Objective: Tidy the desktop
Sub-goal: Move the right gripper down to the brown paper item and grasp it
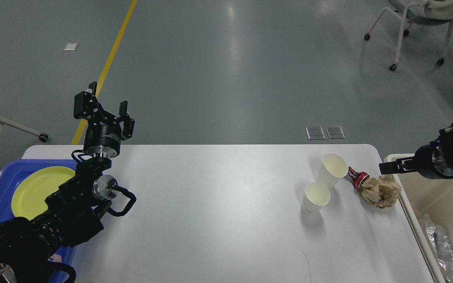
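While the left gripper [106, 108] stands spread at ten o'clock, the right gripper [387, 167] (dark, fingers indistinguishable) hangs at three o'clock over the white surface [218, 212], its arm cut off.

The worktop [218, 204] looks smooth and white with a soft sheen, and at its left edge a glossy blue plastic tray [2, 184] holds a matt yellow plate [37, 188]. Toward the worktop's right end stand two plain white paper cups [316, 197] [333, 169], beside a crumpled wad of rough brown paper [382, 191] and a creased red printed drink can [357, 176]. Past that right edge, a beige bin [442, 204] of smooth plastic holds crinkled clear film [441, 243], and the grey floor [226, 59] behind the worktop is polished and reflective.
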You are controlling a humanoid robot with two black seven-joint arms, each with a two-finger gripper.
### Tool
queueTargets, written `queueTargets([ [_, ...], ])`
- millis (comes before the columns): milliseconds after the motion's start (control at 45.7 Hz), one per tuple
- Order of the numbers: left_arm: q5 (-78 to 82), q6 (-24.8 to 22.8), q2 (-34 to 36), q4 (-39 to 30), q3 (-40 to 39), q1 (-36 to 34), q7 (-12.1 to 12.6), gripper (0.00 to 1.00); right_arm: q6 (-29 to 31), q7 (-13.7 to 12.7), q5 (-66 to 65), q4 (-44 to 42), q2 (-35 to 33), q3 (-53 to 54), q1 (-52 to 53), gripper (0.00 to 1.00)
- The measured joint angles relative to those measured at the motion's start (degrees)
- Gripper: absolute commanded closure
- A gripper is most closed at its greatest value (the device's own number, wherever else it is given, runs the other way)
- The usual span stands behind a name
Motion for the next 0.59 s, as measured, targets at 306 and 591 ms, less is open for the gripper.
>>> queueTargets([
  [306, 0.0, 0.0, 0.0, 0.0, 0.0, 0.0, 0.0, 0.0, -6.0, 0.5, 3.9, -12.3, 3.7, 4.5, -13.3, 0.0],
  [591, 0.0, 0.0, 0.0, 0.0, 0.0, 0.0, 0.0, 0.0, -6.3, 0.8, 11.4, -13.4, 5.9, 6.8, -17.1, 0.0],
])
